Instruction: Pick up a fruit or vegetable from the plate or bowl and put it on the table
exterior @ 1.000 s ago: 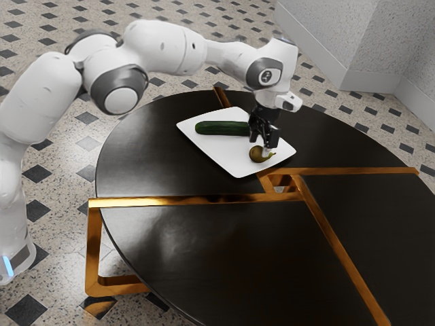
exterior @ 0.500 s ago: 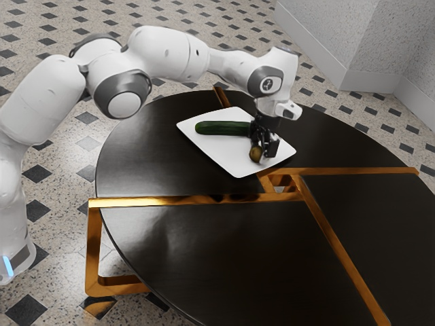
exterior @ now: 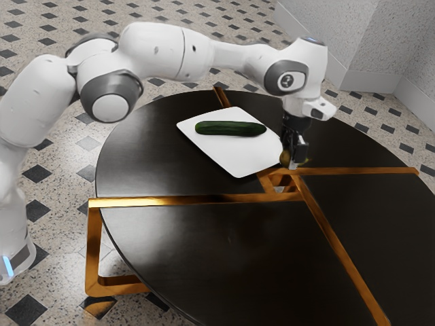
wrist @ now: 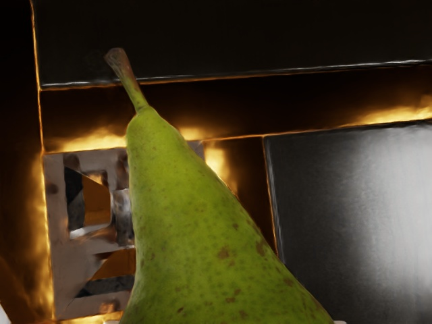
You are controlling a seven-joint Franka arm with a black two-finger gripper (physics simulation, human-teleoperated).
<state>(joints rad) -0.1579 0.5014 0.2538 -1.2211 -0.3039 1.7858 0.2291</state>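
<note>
In from the exterior view's left comes the arm (exterior: 163, 53), reaching over the plate (exterior: 228, 155), where the cucumber (exterior: 231, 128) lies alone at upper centre, and here, right of centre, is the pear (exterior: 284, 157), off the dish beside its right corner, above the table (exterior: 367, 224). The claw (exterior: 293, 157) has it: fingers closed in on its sides, kept apart by its girth. Setting it down is the job now, I'd say, and the spot matters: just below sits the joint (exterior: 281, 182) of the brass strips, an uneven seat, so a small shift toward the dark top at lower right looks wise. Then lower gently, let the belly take the weight, part the fingers slowly and rise straight, because a round fruit can roll. As for the views, the exterior one gives the plate, the cucumber and the room around the drop; the wrist one adds, from its left, a pale patch (wrist: 59, 229) framed in glowing brass, then the stem (wrist: 125, 71) poking to upper left, the speckled green body widening to bottom centre, and a glossy panel (wrist: 351, 223) at lower right. How high it hangs, I can't tell exactly.
</note>
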